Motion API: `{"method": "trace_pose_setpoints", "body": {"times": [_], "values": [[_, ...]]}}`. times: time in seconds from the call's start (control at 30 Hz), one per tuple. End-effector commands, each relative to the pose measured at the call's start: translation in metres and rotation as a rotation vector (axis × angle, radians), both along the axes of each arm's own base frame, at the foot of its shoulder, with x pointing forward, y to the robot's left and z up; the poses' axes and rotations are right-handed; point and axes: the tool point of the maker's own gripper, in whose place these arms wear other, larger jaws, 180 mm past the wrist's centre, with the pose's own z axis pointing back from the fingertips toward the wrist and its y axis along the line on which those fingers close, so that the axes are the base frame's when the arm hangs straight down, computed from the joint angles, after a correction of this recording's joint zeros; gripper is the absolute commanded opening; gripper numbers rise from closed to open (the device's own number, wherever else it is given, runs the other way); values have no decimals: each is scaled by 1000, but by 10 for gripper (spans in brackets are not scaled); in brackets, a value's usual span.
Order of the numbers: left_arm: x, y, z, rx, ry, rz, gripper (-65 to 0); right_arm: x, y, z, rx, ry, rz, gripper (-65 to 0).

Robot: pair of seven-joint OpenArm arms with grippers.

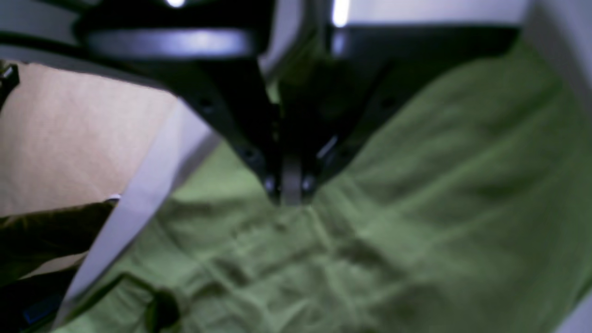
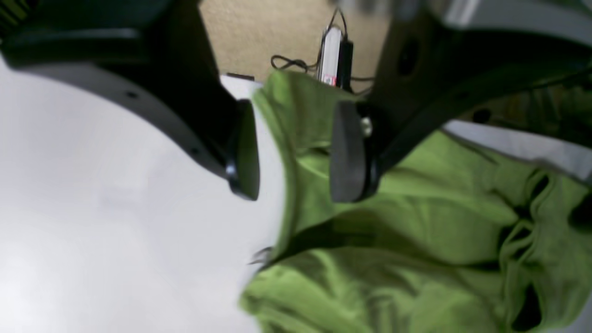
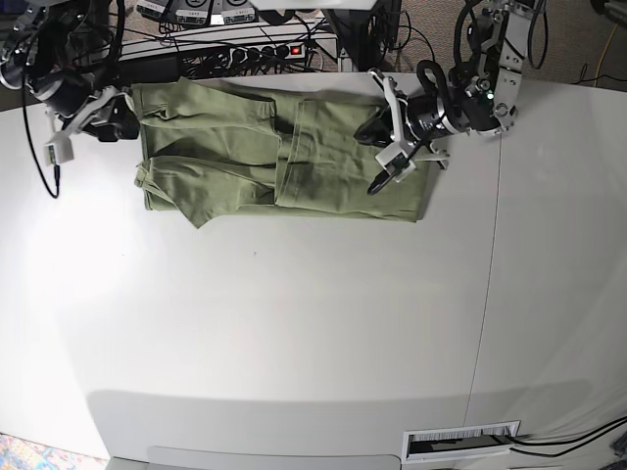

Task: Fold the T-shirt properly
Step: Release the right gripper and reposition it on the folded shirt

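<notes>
The olive-green T-shirt (image 3: 284,152) lies partly folded along the far side of the white table (image 3: 294,323). My left gripper (image 3: 378,184) is over the shirt's right part. In the left wrist view, the left gripper (image 1: 291,196) is shut with its tips above the wrinkled shirt (image 1: 416,208); I cannot tell whether cloth is pinched. My right gripper (image 3: 123,129) is at the shirt's left end. In the right wrist view, the right gripper (image 2: 296,152) stands open, its pads (image 2: 347,152) either side of the shirt's edge (image 2: 300,115) without closing on it.
A power strip (image 3: 265,49) and cables run behind the table's far edge. A small white device with wires (image 2: 333,55) sits on the floor beyond the shirt. A table seam (image 3: 487,255) runs down the right side, and a slotted vent (image 3: 460,441) is at the front.
</notes>
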Motion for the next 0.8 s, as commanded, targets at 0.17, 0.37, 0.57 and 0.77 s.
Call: {"method": "trace_pose_setpoints", "body": {"times": [0.17,0.37,0.57,0.77], "values": [[6,-6,13,-58,-30,-4,-650,13,-10,19,-24,-89,-22,-384],[5,-6,13,-58,-28,-4,-650,21,-15,18,-45,-102,-40,-384],[5,-6,13,-58,-28,-4,-650,32,-6,-13,91,-51,-57,-384],[5,-6,12,-56,-27,-5,-650,46,7,-35,196,3,-48,-384]]}}
